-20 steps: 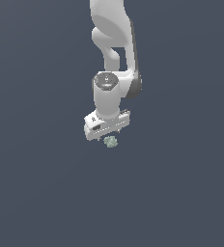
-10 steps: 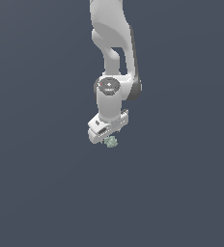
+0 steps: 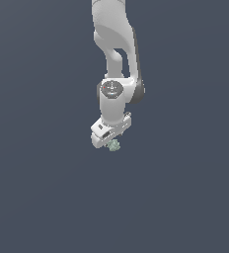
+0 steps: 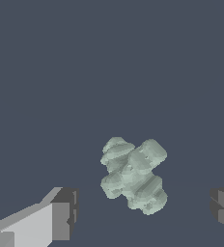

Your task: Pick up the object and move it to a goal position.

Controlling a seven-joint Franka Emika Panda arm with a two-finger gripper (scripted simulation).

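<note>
Since the frame a second ago, the white arm [image 3: 114,54] has swung its wrist round, so the gripper [image 3: 110,143] has turned from a gentle slant across the exterior view to a steeper one, its low end toward the exterior view's left. Over that second the whole hand has also dropped slightly in the frame. Meanwhile the clump [image 3: 115,145] has kept its place just under the gripper, near its middle.

From the wrist view, the gripper [image 4: 143,214] stands released: one fingertip [image 4: 62,213] shows dark grey with a white body behind it, the other only as a dark block at the frame's edge, and they are spread well apart. Between them lies the pale green-grey clump [image 4: 133,174], a bumpy cluster of rounded lobes. It touches neither fingertip; plain dark blue-grey ground [image 4: 109,67] shows on both sides of it. Whether the clump rests on that surface cannot be told from either view.
</note>
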